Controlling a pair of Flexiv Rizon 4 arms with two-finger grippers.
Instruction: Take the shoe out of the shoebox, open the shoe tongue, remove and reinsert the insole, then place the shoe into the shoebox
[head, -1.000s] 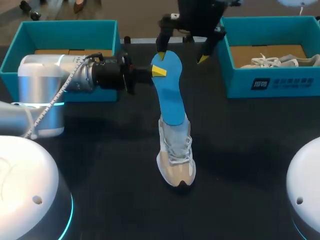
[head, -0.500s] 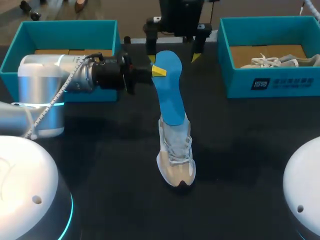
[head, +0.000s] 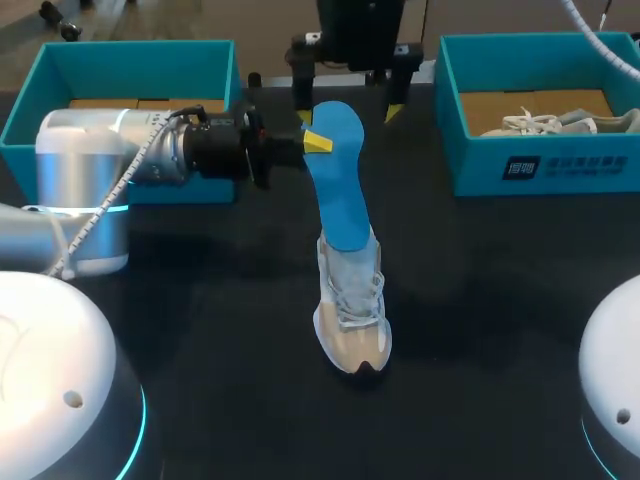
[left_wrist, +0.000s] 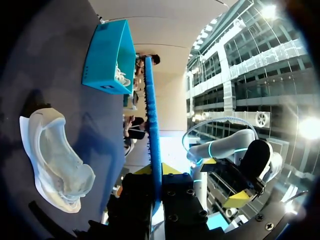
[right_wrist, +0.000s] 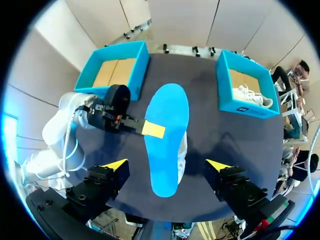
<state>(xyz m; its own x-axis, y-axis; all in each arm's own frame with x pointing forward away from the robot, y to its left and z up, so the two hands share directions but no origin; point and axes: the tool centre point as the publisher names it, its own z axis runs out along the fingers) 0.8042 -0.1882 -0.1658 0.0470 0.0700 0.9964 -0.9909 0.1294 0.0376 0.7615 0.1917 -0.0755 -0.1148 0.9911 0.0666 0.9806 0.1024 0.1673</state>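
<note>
Left pincer (head: 318, 141) of mine grips the upper end of the blue insole (head: 340, 190), whose lower end meets the shoe (head: 352, 310) at mid-table. Beyond it my right pincer (head: 347, 108) hangs spread wide, left of the shoebox (head: 540, 165).

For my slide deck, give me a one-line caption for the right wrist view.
Left gripper holds the blue insole over the shoe, the open right gripper facing it.

Left gripper (head: 318, 141) clamped; right gripper (head: 347, 115), seemingly overhead, spread wide.
</note>
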